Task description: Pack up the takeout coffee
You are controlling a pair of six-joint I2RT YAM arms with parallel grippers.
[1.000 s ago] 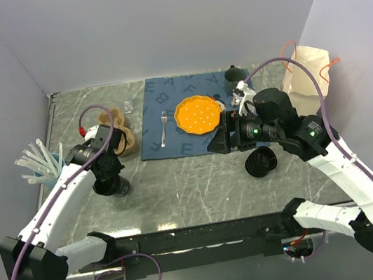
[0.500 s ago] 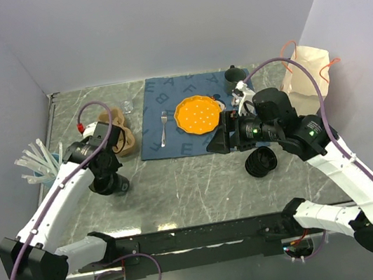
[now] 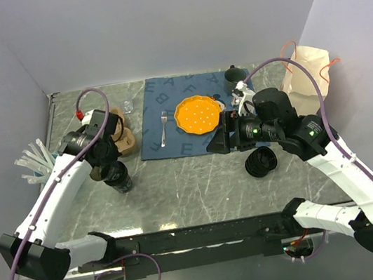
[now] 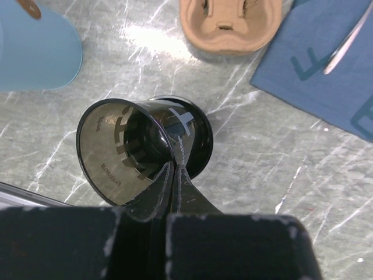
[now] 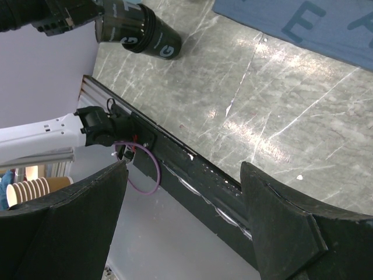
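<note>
A: Two grippers are seen over the table (image 3: 194,188). The right gripper (image 5: 183,169) is spread wide and empty. What is held by the left gripper (image 4: 173,175)?
B: Near the carrier (image 4: 230,23), the cup (image 4: 140,149) is pinched tight by its rim, one finger inside.
A: How is the step best done?
B: The cup is best carried level, centred over the carrier, lowered fully, then released. The lid (image 3: 260,162) is probably fitted afterwards.

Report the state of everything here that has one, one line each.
takeout coffee cup: lidless, looks empty, rim pinched
left gripper: shut on the cup's rim
right gripper: open, holding nothing
lid: off the cup, lying on the table
cup carrier: empty
</note>
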